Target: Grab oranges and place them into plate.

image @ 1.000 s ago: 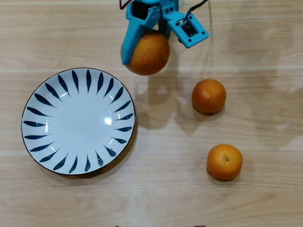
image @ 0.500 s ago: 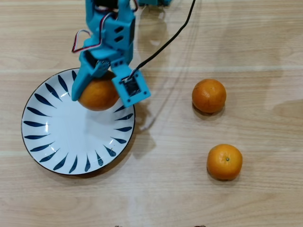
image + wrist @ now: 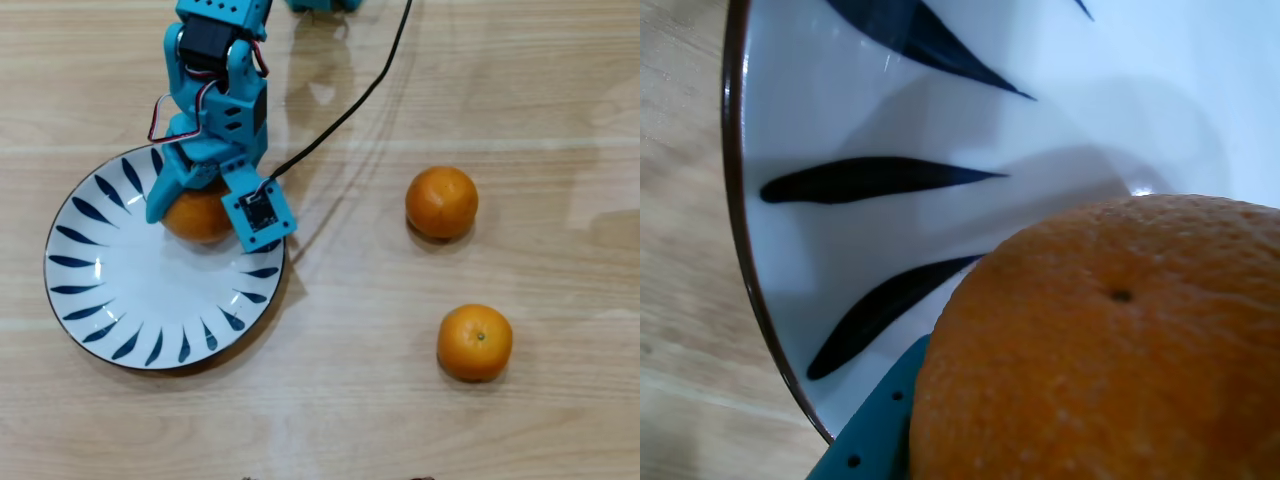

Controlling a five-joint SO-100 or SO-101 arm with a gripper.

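Now jaws (image 3: 200, 215) clenched on large orange (image 3: 195, 216), fruit between fingers, low over upper part of plate (image 3: 110, 300); plate floor directly beneath jaws, contact unclear. Two smaller oranges (image 3: 441, 202) on table (image 3: 380, 400), well clear of jaws.

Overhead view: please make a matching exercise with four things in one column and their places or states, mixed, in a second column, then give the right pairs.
Things:
1. large orange
2. upper small orange
3. lower small orange
4. plate

Places or states:
A. on the bare table, nearest the bottom edge
B. held in the blue tool over the plate
C. at the left, white with dark blue strokes
D. on the bare table, right of the black cable

Pairs: 1-B, 2-D, 3-A, 4-C
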